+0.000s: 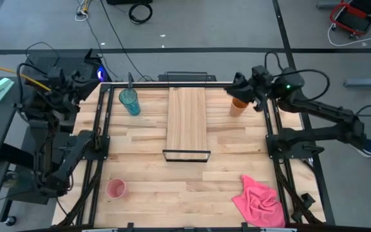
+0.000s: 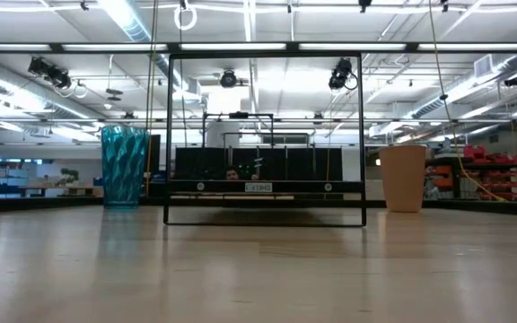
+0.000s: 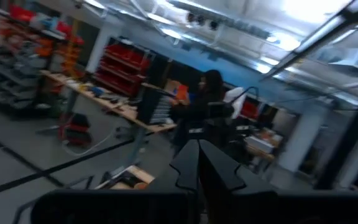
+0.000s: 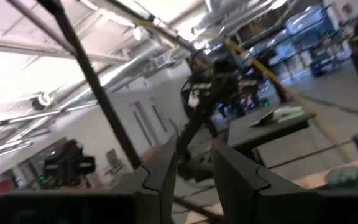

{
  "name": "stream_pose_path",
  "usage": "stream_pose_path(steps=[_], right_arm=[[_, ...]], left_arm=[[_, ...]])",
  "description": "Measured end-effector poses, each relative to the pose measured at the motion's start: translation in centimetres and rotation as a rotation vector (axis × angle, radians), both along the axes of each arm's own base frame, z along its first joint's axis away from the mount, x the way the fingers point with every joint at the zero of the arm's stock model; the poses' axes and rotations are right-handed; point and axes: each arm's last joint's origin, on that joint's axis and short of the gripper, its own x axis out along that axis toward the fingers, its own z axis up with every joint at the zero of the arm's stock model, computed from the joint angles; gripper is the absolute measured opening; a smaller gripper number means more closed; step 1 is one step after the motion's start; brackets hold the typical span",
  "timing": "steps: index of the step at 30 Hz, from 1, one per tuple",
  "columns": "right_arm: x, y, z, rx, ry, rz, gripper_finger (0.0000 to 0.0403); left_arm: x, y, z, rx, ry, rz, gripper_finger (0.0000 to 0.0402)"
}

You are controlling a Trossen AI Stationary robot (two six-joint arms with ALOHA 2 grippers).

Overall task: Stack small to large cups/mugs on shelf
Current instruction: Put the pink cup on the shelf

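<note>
The teal tumbler stands upright at the far left of the table. The orange-brown cup stands upright at the far right. The small pink cup stands near the front left. The light-wood shelf plank lies in the middle, with its black frame at the near end. My right gripper is raised just beyond the orange-brown cup, open and empty. My left gripper is drawn back at the far left corner, shut and empty.
A crumpled pink cloth lies at the table's front right corner. Black frame rails run along the table's left and right sides. A person shows in the room beyond the table.
</note>
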Motion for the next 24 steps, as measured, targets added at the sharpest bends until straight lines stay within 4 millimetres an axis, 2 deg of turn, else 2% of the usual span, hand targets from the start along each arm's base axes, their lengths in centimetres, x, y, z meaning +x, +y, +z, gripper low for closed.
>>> stream_pose_path(steps=[6, 13, 18, 24], right_arm=[[0.3, 2.4, 0.0, 0.024, 0.016, 0.075, 0.0109], [0.9, 5.4, -0.4, 0.044, 0.058, 0.160, 0.0109], [1.2, 7.2, -1.4, 0.074, 0.151, 0.154, 0.0109], [1.3, 8.7, -1.9, 0.103, 0.215, 0.129, 0.0109]], left_arm=[[0.6, 0.5, -1.0, -0.045, -0.025, -0.069, 0.0015], [2.1, 1.4, -3.3, -0.101, -0.020, -0.160, 0.0016], [4.4, 2.3, -6.5, -0.197, 0.028, -0.235, 0.0013], [7.3, 2.0, -10.4, -0.276, 0.106, -0.337, 0.0024]])
